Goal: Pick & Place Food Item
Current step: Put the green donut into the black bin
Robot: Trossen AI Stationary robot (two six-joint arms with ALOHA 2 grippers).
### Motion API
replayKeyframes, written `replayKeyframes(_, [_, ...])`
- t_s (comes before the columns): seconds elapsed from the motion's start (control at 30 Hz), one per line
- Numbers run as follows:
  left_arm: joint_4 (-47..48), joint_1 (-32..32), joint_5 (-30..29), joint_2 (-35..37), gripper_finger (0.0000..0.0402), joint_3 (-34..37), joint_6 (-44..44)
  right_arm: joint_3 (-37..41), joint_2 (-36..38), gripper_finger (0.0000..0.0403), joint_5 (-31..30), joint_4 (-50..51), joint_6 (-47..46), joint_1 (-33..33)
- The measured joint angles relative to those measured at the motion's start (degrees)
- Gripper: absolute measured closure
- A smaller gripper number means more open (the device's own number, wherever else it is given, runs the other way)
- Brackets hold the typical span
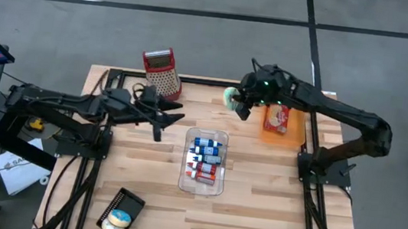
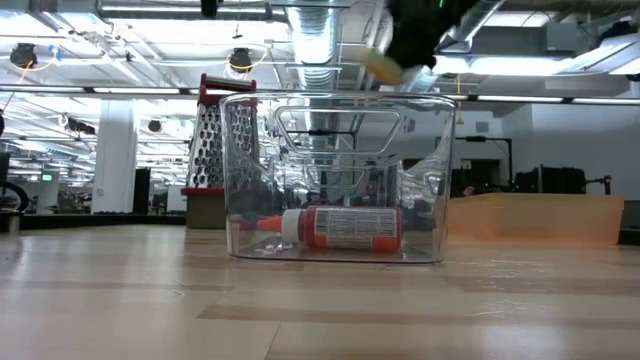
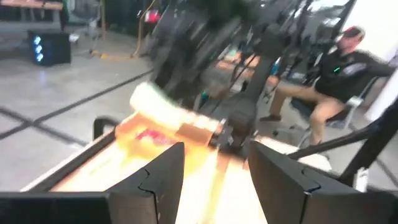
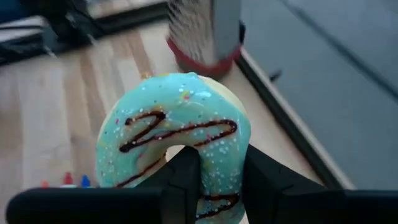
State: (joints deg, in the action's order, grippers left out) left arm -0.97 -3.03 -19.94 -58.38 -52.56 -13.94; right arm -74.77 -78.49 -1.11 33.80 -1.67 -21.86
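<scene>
A doughnut (image 4: 177,134) with teal icing, a chocolate drizzle and sprinkles is in my right gripper (image 4: 214,177), which is shut on it. In the high view the doughnut (image 1: 230,97) hangs high over the table's far middle, left of an orange box (image 1: 276,120). In the low view it is a blur (image 2: 381,66) under the gripper, above the clear bin. My left gripper (image 1: 166,119) stands open and level at the left, pointing toward the right arm, with nothing between its fingers (image 3: 165,177). My right gripper pinches the doughnut's ring (image 4: 219,186) on the side nearest the wrist. One finger (image 4: 185,169) goes through the hole and the other (image 4: 264,180) lies on the outer rim. The fingers slant down from the table's right. The doughnut is lifted clear, icing facing the camera.
A clear bin (image 1: 205,161) with small bottles stands mid-table. A metal grater (image 1: 161,72) with red trim stands at the far edge. A black tray (image 1: 119,214) with two food pieces lies at the near left. A person (image 3: 339,74) sits beyond the table.
</scene>
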Motion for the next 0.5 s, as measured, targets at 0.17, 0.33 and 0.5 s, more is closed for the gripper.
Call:
replayKeyframes(0.17, [-10.2, 0.0, 0.2, -5.7, 0.0213, 0.3, -0.5, -5.9, 0.2, 0.0315, -6.6, 0.2, 2.0, 7.4])
replayKeyframes(0.33, [-20.6, 1.8, 0.3, -12.8, 0.0163, 0.4, -2.1, -11.3, -3.8, 0.0298, -13.1, 1.4, 4.1, 12.0])
replayKeyframes(0.5, [-26.6, 3.7, 0.2, -15.9, 0.0132, 0.3, -6.6, -16.2, -8.0, 0.0285, -15.9, 4.5, 5.4, 13.2])
